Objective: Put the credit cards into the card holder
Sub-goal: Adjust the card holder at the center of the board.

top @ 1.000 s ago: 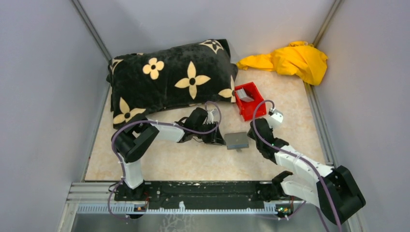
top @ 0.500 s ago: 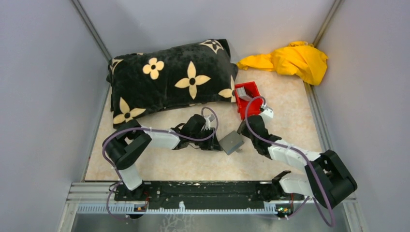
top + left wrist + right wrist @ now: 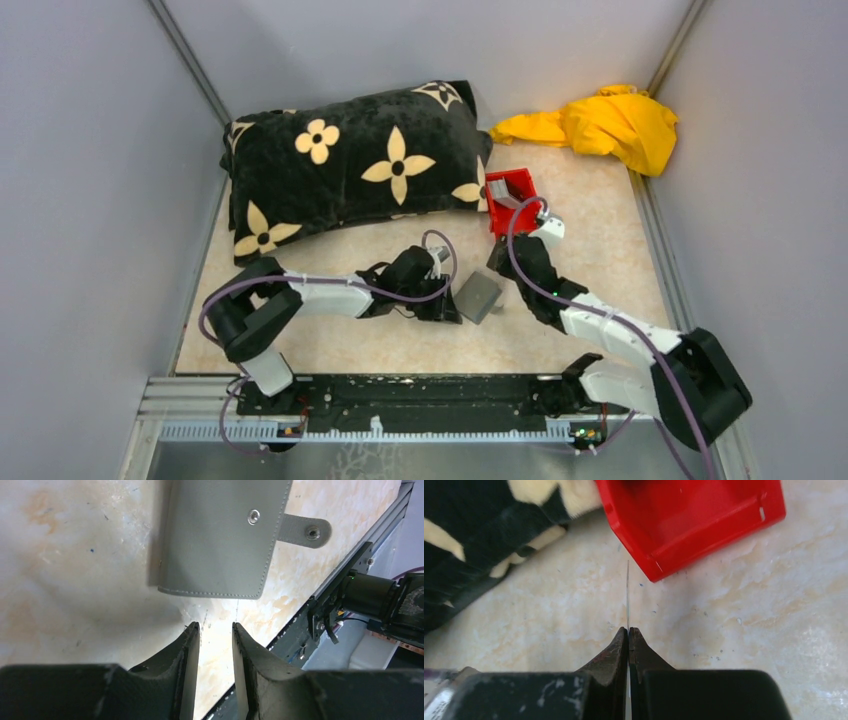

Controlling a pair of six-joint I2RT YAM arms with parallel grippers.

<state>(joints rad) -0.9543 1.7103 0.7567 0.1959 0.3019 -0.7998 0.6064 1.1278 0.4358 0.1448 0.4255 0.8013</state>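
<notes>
The grey card holder (image 3: 220, 535) lies closed on the table, its snap tab (image 3: 305, 530) undone and sticking out. In the top view the card holder (image 3: 478, 297) sits skewed between the two arms. My left gripper (image 3: 215, 626) is open just short of its near edge, with only bare table between the fingers; from above the left gripper (image 3: 447, 302) is at the holder's left side. My right gripper (image 3: 628, 629) is shut on a thin credit card (image 3: 627, 595) seen edge-on, pointing at the red bin. Seen from overhead, the right gripper (image 3: 497, 255) is above the holder. More grey cards (image 3: 500, 200) lie in the bin.
The small red bin (image 3: 524, 190) stands just beyond the right gripper, and the red bin (image 3: 724, 525) fills the top of the right wrist view. A black flowered pillow (image 3: 350, 160) lies along the back left. A yellow cloth (image 3: 600, 125) is bunched in the back right corner.
The card holder has turned from flat and square to skewed and shifted slightly left. The right arm has swung left, closer to the bin and holder. The left arm has shifted slightly toward the front.
</notes>
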